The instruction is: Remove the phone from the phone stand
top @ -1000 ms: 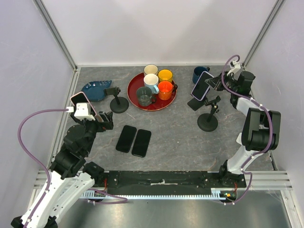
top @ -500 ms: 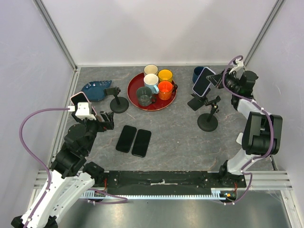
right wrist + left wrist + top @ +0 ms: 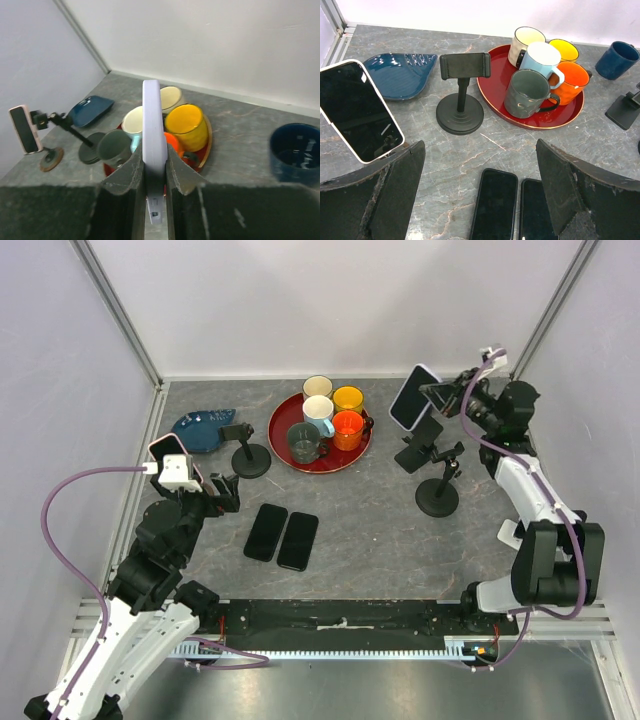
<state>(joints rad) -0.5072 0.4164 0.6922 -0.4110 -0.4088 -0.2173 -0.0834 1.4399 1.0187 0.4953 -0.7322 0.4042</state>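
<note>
Upper right of the overhead view, the right gripper (image 3: 440, 393) pinches the phone (image 3: 411, 398), apparently lifted free of its stand (image 3: 437, 500), so next likely comes a gentle set-down on the table (image 3: 370, 510), while the left gripper (image 3: 479, 150) gapes wide.

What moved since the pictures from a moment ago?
The right gripper, shut on the lilac phone, lifted it up and back, clear of the phone stand. The left gripper, the two black phones and the red tray of mugs stayed put.
</note>
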